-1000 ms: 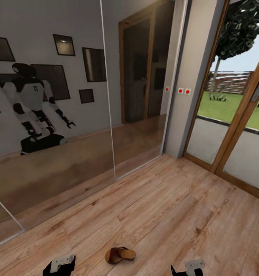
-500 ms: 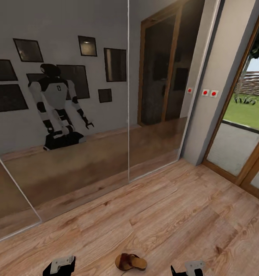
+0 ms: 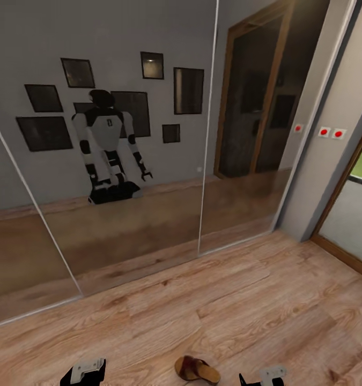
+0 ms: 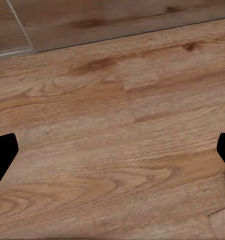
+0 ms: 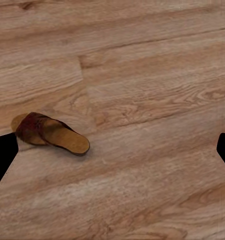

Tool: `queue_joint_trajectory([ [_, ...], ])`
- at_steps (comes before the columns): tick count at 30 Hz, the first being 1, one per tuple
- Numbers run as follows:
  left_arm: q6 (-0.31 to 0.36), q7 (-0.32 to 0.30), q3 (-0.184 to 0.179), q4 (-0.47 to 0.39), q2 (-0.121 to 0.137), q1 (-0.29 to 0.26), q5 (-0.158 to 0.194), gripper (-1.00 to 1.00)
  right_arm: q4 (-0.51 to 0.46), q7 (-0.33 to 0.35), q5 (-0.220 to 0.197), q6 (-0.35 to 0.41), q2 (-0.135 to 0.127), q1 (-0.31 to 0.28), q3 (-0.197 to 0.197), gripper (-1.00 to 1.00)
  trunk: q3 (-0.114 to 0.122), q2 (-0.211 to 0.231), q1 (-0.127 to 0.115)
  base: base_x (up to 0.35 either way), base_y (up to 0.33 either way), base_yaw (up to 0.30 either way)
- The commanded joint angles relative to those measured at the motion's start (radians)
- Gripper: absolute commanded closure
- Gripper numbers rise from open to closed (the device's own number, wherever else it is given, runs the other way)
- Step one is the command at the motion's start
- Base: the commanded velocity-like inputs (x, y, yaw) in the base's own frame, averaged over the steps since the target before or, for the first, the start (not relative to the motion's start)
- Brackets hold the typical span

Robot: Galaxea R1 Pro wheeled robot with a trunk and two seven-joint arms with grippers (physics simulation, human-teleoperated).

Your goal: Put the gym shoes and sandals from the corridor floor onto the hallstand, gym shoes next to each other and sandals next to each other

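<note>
I see one brown sandal (image 3: pixel 197 370) flat on wood-plank floor (image 3: pixel 288 316), between my two grippers, nearer right one; left gripper (image 4: pixel 112 155) jaws wide apart over bare planks; right gripper (image 5: pixel 112 152) jaws wide apart, holding nothing, sandal (image 5: pixel 50 133) just inside one fingertip (image 5: pixel 2 157); mirrored wardrobe doors (image 3: pixel 148 161) ahead reflect robot.

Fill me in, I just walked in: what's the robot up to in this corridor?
It is tidying shoes but holds nothing yet. One brown sandal lies on the wood floor in front of it, between the left gripper and the right gripper. Both grippers are open and empty, apart from the sandal. A mirrored wall ahead shows the robot's reflection.
</note>
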Motion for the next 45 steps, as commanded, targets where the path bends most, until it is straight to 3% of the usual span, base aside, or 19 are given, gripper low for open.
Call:
queue_joint_trajectory([
  [1, -0.003, -0.002, 0.0, 0.001, 0.0, -0.001, 0.007, -1.0, 0.002, -0.001, 0.0, -0.003, -0.001, 0.0, 0.003, -1.0, -0.001, 0.0, 0.0, 0.0, 0.0, 0.279],
  [13, -0.003, -0.002, 0.0, 0.001, 0.0, -0.001, 0.006, -1.0, 0.009, -0.019, 0.001, -0.003, 0.0, 0.0, 0.002, -1.0, -0.001, 0.0, 0.0, 0.0, 0.0, 0.279],
  [17, -0.003, -0.002, 0.0, 0.001, 0.0, -0.001, 0.006, -1.0, 0.01, -0.066, 0.0, -0.002, 0.0, 0.0, 0.002, -1.0, -0.001, 0.0, 0.0, 0.0, 0.0, 0.281],
  [18, -0.003, -0.002, 0.0, 0.001, 0.0, -0.001, 0.006, -1.0, 0.011, -0.136, 0.0, -0.001, 0.007, 0.0, 0.003, -1.0, -0.001, 0.0, 0.0, 0.0, 0.0, 0.281],
  [23, -0.003, -0.002, -0.001, 0.001, -0.001, -0.001, 0.006, -1.0, 0.012, -0.181, 0.003, -0.001, 0.023, 0.0, 0.004, -1.0, -0.001, 0.0, 0.0, 0.018, -0.019, 0.281],
  [45, -0.002, -0.002, -0.002, 0.0, -0.003, -0.001, 0.006, -1.0, 0.014, -0.187, 0.005, -0.002, 0.028, 0.0, 0.006, -1.0, -0.003, 0.0, 0.0, 0.07, -0.144, 0.281],
])
